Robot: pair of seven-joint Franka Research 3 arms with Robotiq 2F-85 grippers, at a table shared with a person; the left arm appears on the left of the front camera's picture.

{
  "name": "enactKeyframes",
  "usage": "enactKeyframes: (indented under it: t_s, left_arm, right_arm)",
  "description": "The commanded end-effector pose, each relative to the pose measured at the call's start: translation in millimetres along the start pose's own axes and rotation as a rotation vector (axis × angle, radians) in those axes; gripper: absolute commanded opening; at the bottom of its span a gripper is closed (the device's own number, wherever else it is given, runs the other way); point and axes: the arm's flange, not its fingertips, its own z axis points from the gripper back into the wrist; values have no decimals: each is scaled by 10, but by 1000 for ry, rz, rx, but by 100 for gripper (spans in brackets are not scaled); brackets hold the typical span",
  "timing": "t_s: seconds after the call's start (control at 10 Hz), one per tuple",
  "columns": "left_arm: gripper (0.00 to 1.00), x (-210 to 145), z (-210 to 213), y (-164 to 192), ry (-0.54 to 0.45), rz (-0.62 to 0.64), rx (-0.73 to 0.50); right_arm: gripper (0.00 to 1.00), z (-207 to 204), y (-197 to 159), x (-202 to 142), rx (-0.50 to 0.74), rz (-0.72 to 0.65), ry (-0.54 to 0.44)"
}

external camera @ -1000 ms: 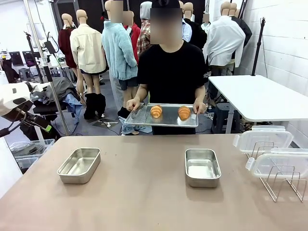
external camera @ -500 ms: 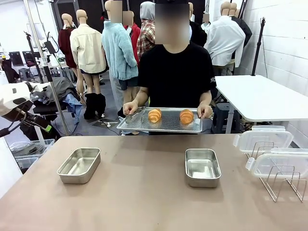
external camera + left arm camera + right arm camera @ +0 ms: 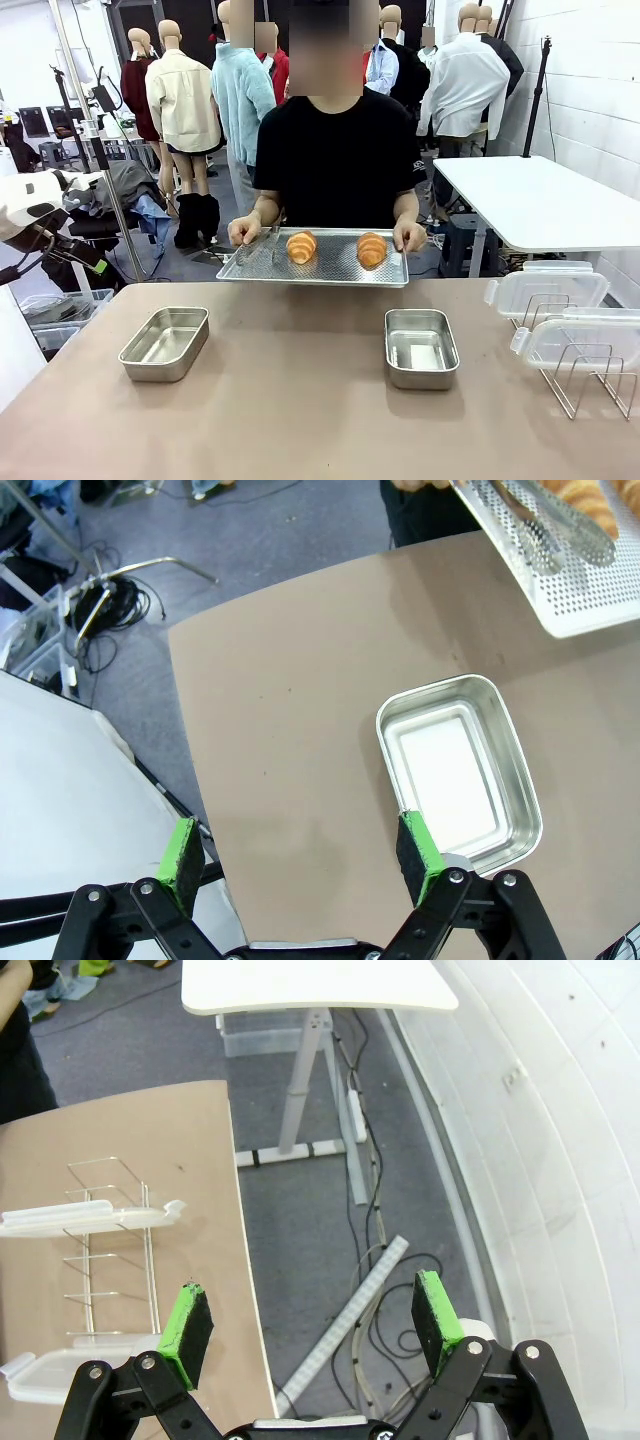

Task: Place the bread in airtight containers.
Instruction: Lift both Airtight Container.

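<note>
Jaws of the left gripper [image 3: 300, 845] are spread wide with nothing held, above the table [image 3: 290, 700] beside an empty steel tub [image 3: 455, 770]. The right gripper [image 3: 312, 1320] is likewise wide and empty, past the table edge near the wire rack [image 3: 110, 1250]. Two clear lids [image 3: 548, 290] [image 3: 580, 340] are propped there. A second tub [image 3: 421, 347] is set well apart from the first. Both croissant rolls [image 3: 301, 246] [image 3: 371, 249] are carried on a perforated tray [image 3: 335, 262], held in the person's hands [image 3: 243, 232] [image 3: 410, 237] at the far edge.

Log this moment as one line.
tray: held by person, two rolls on it | tubs: both empty, lidless | lids: on rack | left gripper: open | right gripper: open
</note>
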Motion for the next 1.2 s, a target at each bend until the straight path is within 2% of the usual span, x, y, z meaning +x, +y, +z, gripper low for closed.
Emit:
enactKeyframes:
  t_s: [0.0, 0.9, 1.0, 1.1]
  left_arm:
    - [100, -47, 8, 21, -13, -15, 6]
    - [100, -47, 8, 21, -13, -15, 6]
    - [100, 0, 0, 0, 0, 0, 0]
    - [100, 131, 173, -128, -13, -20, 44]
  right_arm:
    - [100, -9, 10, 0, -2, -10, 1]
    - [100, 0, 0, 0, 0, 0, 0]
    - [100, 129, 83, 237, 55, 19, -5]
    - [100, 317, 240, 530, 60, 65, -10]
